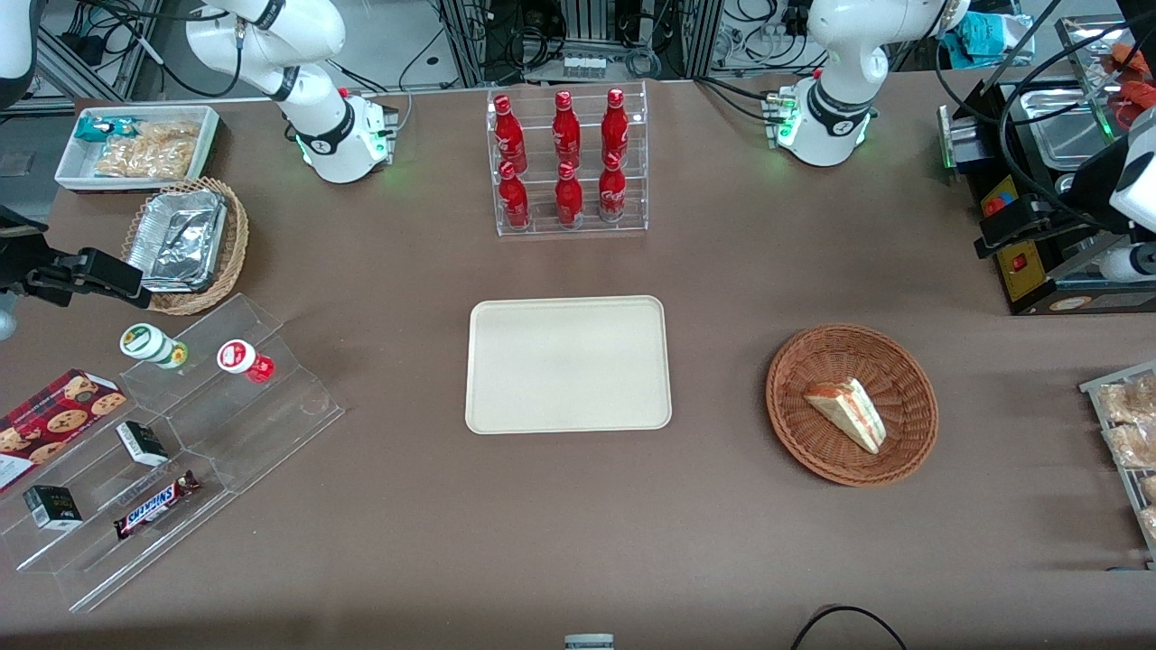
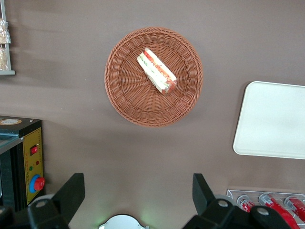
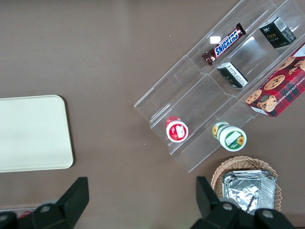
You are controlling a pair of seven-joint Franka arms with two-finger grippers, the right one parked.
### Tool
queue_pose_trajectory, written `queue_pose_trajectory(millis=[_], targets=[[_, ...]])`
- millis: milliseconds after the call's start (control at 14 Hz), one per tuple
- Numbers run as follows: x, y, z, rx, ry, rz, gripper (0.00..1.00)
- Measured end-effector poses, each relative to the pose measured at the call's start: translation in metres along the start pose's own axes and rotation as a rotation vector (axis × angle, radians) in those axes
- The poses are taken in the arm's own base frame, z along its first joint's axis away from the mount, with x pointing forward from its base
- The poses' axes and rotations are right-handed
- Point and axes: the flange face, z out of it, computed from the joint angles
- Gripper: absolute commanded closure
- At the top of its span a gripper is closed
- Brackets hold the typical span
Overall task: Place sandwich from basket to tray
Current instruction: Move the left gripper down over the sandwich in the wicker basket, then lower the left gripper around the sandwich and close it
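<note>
**Front view.**
- Tray (image 1: 567, 364): cream, rectangular, flat on the brown table (image 1: 406, 560), nothing on it.
- Basket (image 1: 786, 397): reddish-brown wicker, at the tray's 3 o'clock, well apart from it, toward the working arm's end of the table.
- Sandwich (image 1: 849, 413): wrapped triangular wedge lying in the basket, slightly off centre toward 4 o'clock.
- Gripper (image 1: 1011, 226): raised near the black control box (image 1: 1030, 271), at the basket's 1 o'clock. It touches nothing. Its opening cannot be judged from here.
- Clear rack of red bottles (image 1: 569, 162): at the tray's 12 o'clock.
- Toward the parked arm's end: a tan basket (image 1: 233, 244) of foil containers, a white bin (image 1: 68, 170) of snacks, and a stepped clear stand (image 1: 226, 424) carrying a Snickers bar (image 1: 155, 506).

**Left wrist view.**
- Gripper (image 2: 138, 191): both black fingers (image 2: 71, 191) set wide apart with only bare table between them, holding nothing.
- Basket (image 2: 128, 100): whole rim visible, well clear of the fingers.
- Sandwich (image 2: 156, 71): inside the basket, toward its 1 o'clock, red and green filling edge showing.
- Tray (image 2: 274, 119): one end visible, apart from the basket.

**Right wrist view.**
- Tray (image 3: 33, 133): one rounded end, bare.
- Clear stand (image 3: 190, 95) with the Snickers bar (image 3: 224, 44).
- Tan basket (image 3: 219, 174).
</note>
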Motion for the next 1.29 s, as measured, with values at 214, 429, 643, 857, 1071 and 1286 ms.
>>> queue_pose_trajectory(millis=[214, 429, 643, 857, 1071, 1286], targets=[[0.0, 0.0, 0.0, 0.0, 0.0, -0.001, 0.0], [0.001, 0.001, 0.002, 0.0, -0.004, -0.025, 0.0], [0.019, 0.003, 0.038, 0.007, -0.071, -0.122, 0.0], [0.061, 0.015, 0.116, 0.027, -0.134, -0.248, 0.0], [0.098, 0.044, 0.199, 0.093, -0.131, -0.39, 0.0], [0.121, 0.064, 0.258, 0.106, -0.109, -0.506, 0.0]])
